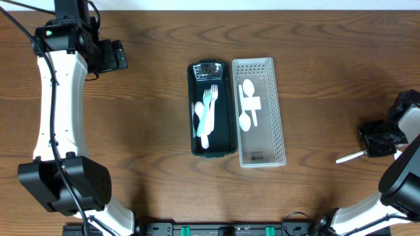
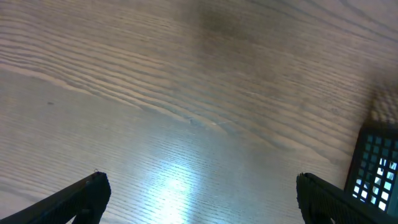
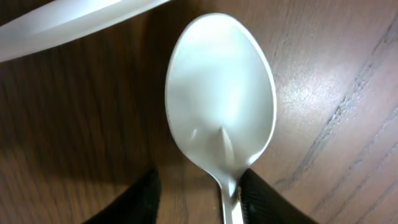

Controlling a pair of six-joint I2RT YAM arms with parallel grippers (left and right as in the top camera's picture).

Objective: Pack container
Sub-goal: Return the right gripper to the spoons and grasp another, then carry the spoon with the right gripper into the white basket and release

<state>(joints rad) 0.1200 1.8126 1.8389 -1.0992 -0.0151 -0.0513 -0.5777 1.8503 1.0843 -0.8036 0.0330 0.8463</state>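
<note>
Right fingers [image 3: 258, 198] slightly apart, straddling the handle of a white plastic spoon [image 3: 221, 106] over the brown wooden worktop [image 3: 348, 93], well apart from the clear perforated plastic bin [image 1: 279, 131]. Left fingers [image 2: 78, 198] wide apart.

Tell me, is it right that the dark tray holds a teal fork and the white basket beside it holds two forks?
Not quite: the overhead view shows two white spoons, not forks, in the white basket. The teal fork does lie in the dark tray beside it.
</note>
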